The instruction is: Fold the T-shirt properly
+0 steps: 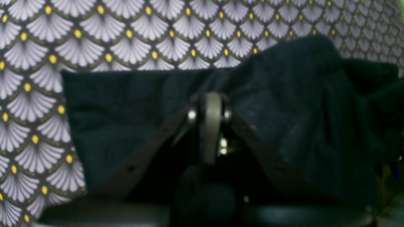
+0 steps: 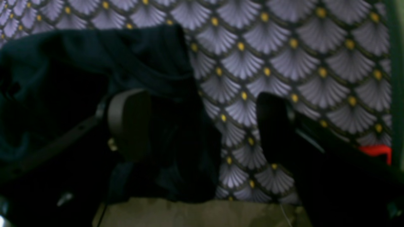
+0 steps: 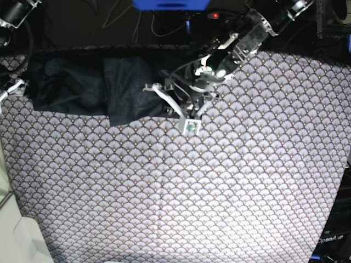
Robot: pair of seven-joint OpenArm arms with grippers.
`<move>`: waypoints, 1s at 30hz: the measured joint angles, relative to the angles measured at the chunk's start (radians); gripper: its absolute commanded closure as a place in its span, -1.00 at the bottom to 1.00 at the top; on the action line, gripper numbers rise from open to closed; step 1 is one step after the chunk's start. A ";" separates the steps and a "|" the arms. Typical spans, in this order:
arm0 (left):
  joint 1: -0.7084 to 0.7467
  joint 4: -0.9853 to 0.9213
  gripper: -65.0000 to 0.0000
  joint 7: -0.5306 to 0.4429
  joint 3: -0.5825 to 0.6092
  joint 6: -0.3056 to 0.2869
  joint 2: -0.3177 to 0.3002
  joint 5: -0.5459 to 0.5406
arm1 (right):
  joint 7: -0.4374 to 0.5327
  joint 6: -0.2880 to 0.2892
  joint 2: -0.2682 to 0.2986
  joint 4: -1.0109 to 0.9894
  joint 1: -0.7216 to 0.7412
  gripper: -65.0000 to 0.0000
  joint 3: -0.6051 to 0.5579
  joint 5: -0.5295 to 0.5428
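A dark T-shirt (image 3: 98, 85) is seen bunched on a fan-patterned tablecloth (image 3: 219, 181); the left gripper (image 1: 212, 126) is pressed together over it, the right gripper (image 2: 202, 126) spread wide

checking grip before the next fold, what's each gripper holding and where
Left gripper is shut above the T-shirt near its edge, whether it holds any cloth is hard to tell; right gripper is open, holding nothing.

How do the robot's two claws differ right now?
The left gripper has its jaws pressed together, with the T-shirt lying on the table below; whether cloth is pinched is hard to tell. The right gripper has its jaws spread wide, with only part of the shirt lying below one finger and patterned tablecloth showing in the gap. Both hang above the dark T-shirt, over the same scalloped cloth.
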 measured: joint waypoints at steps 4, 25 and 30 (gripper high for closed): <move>-0.019 0.024 0.92 -0.014 -0.001 0.000 -0.006 0.002 | 0.007 0.000 0.002 -0.056 0.022 -0.67 0.000 -0.005; -0.002 0.023 0.92 -0.007 0.000 0.006 -0.058 0.002 | 0.077 0.001 0.001 -0.116 -0.009 -0.76 0.000 -0.010; -0.006 0.023 0.92 -0.004 0.000 0.007 -0.059 0.002 | 0.094 -0.003 -0.010 -0.119 -0.012 -0.76 0.003 -0.005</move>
